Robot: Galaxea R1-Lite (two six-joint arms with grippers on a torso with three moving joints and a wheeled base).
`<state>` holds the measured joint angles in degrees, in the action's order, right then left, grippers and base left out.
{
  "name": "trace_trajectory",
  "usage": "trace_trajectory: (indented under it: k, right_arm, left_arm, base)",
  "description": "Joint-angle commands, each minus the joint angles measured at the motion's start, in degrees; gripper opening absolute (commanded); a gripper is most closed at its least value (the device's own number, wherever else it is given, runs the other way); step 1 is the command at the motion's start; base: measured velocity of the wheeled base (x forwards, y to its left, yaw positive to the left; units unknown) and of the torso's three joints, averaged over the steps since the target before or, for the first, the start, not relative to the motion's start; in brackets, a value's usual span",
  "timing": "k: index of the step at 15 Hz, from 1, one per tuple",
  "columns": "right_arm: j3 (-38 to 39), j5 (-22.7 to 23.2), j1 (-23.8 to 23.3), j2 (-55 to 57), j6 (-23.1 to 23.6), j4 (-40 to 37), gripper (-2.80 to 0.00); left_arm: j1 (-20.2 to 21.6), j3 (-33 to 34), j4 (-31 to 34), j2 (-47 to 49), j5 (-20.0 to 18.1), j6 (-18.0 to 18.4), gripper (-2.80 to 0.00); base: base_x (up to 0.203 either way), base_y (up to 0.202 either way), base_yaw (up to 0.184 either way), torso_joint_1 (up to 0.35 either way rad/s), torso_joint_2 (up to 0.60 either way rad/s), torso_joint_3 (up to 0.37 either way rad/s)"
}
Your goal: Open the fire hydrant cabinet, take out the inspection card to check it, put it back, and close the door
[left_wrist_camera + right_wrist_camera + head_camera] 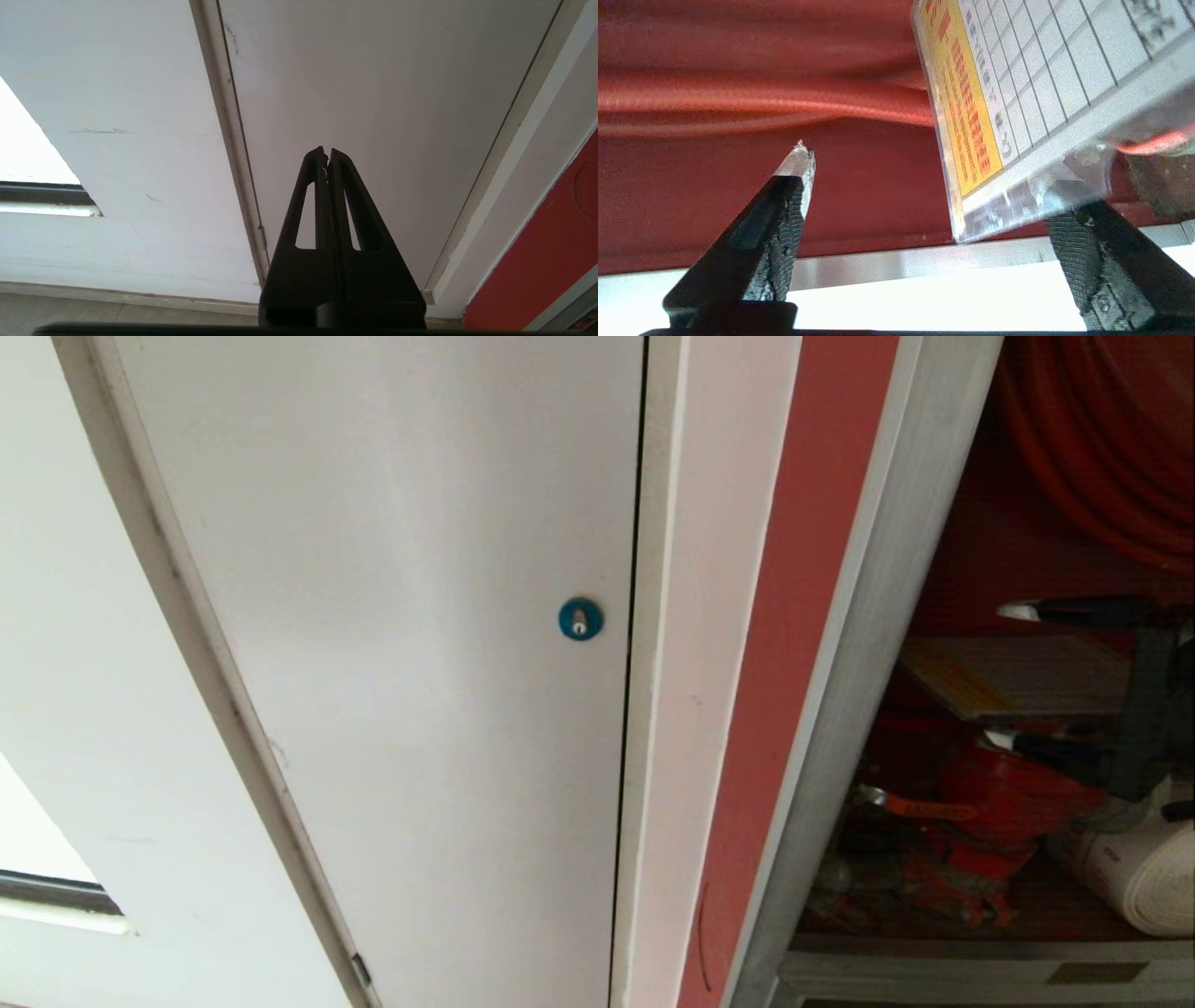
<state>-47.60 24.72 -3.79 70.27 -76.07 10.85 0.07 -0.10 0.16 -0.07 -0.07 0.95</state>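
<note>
The fire hydrant cabinet point(864, 644) stands open at the right, its red-lined inside on show; its door is out of view. Inside, the inspection card point(1022, 677) lies roughly level above the red valve point(1008, 793). My right gripper point(1008, 675) reaches in from the right, open, with one finger above the card and one below. In the right wrist view the card point(1017, 93), with its grid and yellow band, rests against one finger point(1106, 261) of that gripper point(934, 186), and the other finger point(784, 210) stands well apart from it. My left gripper point(325, 151) is shut and empty, parked before the white panel.
A plain white panel point(411, 616) with a small blue round lock point(580, 618) fills the left and middle. A red hose reel point(1102, 448) hangs above the card. A white rolled hose point(1139, 877) lies at the cabinet's lower right, behind the silver bottom rail point(971, 966).
</note>
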Motion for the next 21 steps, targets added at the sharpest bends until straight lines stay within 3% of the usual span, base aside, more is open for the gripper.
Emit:
trace_trajectory:
  k: [1, 3, 6, 9, 12, 13, 16, 19, 21]
  right_arm:
    - [0.23, 0.19, 0.01, -1.30, -0.40, -0.01, 0.00]
    - [0.63, 0.81, 0.01, -3.07, -0.36, -0.51, 0.00]
    - [0.33, 1.28, 0.12, -7.53, 1.50, -7.13, 0.00]
    - [-2.94, 1.29, 0.39, -14.10, 8.02, -24.45, 0.00]
    - [-11.30, 1.21, 0.42, -21.33, 15.11, -40.25, 0.00]
    - [-14.86, 0.99, 0.39, -21.97, 18.04, -45.28, -2.80]
    - [-26.76, -2.18, 0.35, -22.05, 27.11, -54.75, -2.80]
    - [-38.09, -4.83, 0.30, -15.47, 43.09, -68.64, -2.80]
    - [-41.30, -10.26, 0.28, -11.82, 51.43, -76.09, -2.80]
  left_arm:
    - [0.01, 0.01, 0.02, 0.07, -0.01, 0.02, -2.80]
    - [-0.07, 0.01, -0.05, -0.01, -0.01, 0.02, -2.80]
    - [0.01, 0.01, 0.02, 0.07, -0.01, 0.02, -2.80]
    - [0.00, 0.01, 0.02, 0.06, -0.01, 0.02, -2.80]
    - [0.01, 0.01, 0.02, 0.07, -0.01, 0.02, -2.80]
    - [-0.02, 0.01, -0.01, 0.07, -0.01, 0.02, -2.80]
    - [0.01, 0.01, -0.07, 0.06, -0.01, 0.02, -2.80]
    - [0.01, 0.01, 0.02, 0.07, -0.01, 0.02, -2.80]
    - [0.01, 0.01, 0.02, 0.07, -0.01, 0.02, -2.80]
  base:
    - [0.000, 0.000, 0.000, 0.000, 0.00, 0.000]
    - [0.000, 0.000, 0.000, 0.000, 0.00, 0.000]
    - [0.000, 0.000, 0.000, 0.000, 0.00, 0.000]
    - [0.000, 0.000, 0.000, 0.000, 0.00, 0.000]
    - [0.000, 0.000, 0.000, 0.000, 0.00, 0.000]
    - [0.000, 0.000, 0.000, 0.000, 0.00, 0.000]
    - [0.000, 0.000, 0.000, 0.000, 0.00, 0.000]
    - [0.000, 0.000, 0.000, 0.000, 0.00, 0.000]
    - [0.000, 0.000, 0.000, 0.000, 0.00, 0.000]
